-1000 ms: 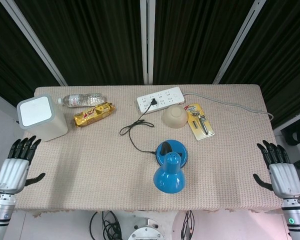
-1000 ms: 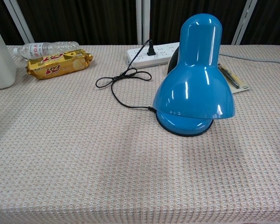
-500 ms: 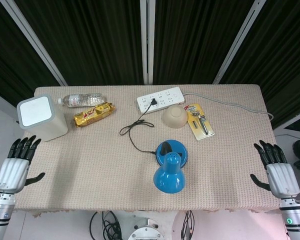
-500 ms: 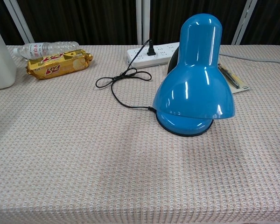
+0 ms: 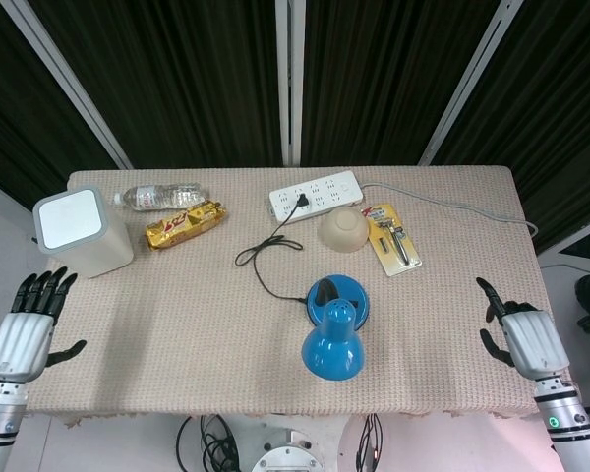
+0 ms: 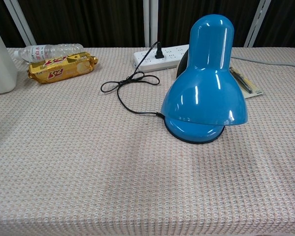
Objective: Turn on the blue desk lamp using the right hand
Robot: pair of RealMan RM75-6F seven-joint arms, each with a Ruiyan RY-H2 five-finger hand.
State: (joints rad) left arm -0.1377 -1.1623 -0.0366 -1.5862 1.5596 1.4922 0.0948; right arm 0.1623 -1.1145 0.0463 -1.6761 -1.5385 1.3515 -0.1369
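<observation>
The blue desk lamp [image 5: 334,326] stands near the table's front middle, its shade [image 6: 205,88] facing me and its round base [image 5: 338,296] behind. Its black cord [image 5: 265,258] loops back to the white power strip [image 5: 316,195]. The lamp is unlit. My right hand [image 5: 521,333] hovers, index finger extended and the other fingers curled, over the table's front right edge, well to the right of the lamp, holding nothing. My left hand [image 5: 28,324] hangs open off the front left corner. Neither hand shows in the chest view.
A white box-shaped device [image 5: 79,231] stands at the left. To its right lie a water bottle [image 5: 162,196] and a gold snack pack [image 5: 185,224]. A beige bowl [image 5: 343,231] and a carded razor [image 5: 393,238] sit right of the power strip [image 6: 160,56].
My right hand has moved left and slightly forward, from beside the table to over its front right edge, turning partly edge-on. The left hand has barely shifted.
</observation>
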